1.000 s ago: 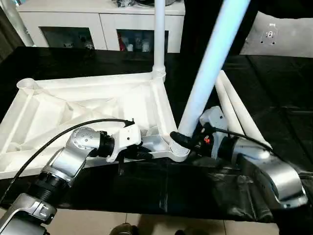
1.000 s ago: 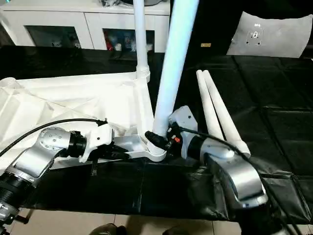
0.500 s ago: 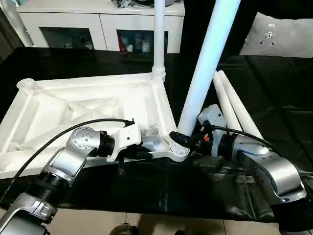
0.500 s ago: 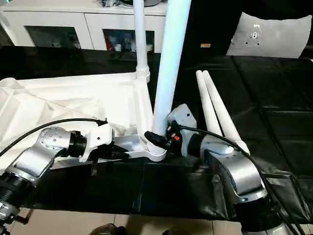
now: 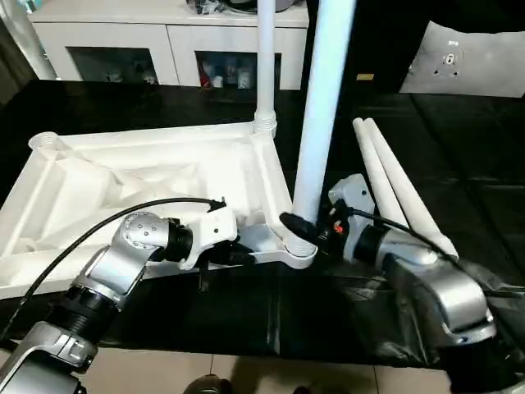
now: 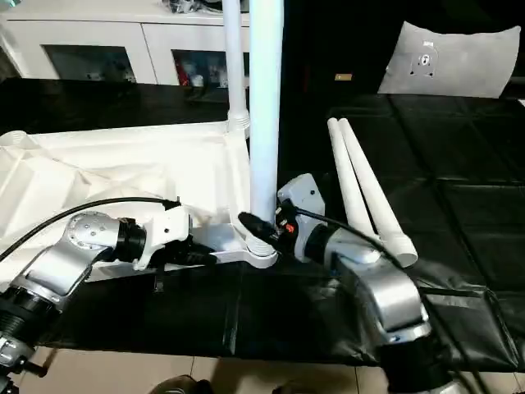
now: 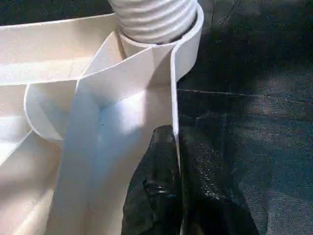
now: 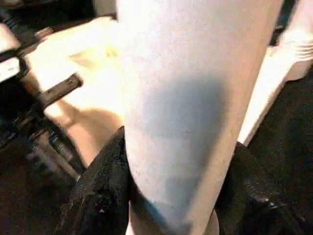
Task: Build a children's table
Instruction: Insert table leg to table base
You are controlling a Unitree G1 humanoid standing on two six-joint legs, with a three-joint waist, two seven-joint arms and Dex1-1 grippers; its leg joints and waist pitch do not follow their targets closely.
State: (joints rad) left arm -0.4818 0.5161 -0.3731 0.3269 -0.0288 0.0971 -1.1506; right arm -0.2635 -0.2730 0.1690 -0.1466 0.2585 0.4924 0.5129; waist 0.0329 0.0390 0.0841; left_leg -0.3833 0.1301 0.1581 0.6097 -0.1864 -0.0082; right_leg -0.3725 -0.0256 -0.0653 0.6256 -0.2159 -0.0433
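Observation:
The children's table top (image 5: 148, 176) lies upside down, white and ribbed, on the black work surface. One white leg (image 5: 265, 57) stands upright in its far right corner socket. My right gripper (image 5: 302, 228) is shut on the base of a second leg (image 5: 320, 107), which stands nearly upright in the near right corner socket (image 5: 299, 254); black fingers (image 8: 98, 196) hug both sides of it. My left gripper (image 5: 239, 256) is shut on the top's near rim (image 7: 173, 112), just left of that socket. Two loose legs (image 5: 394, 185) lie side by side to the right.
A white cabinet (image 5: 164, 41) with glass doors stands behind the work surface. A light grey sheet (image 5: 472, 57) lies at the back right. The black surface's front edge (image 5: 246, 349) runs close below my arms, with tiled floor beyond it.
The leg in my right gripper has swung from leaning right to nearly upright over the near right socket. My left gripper has stayed on the rim.

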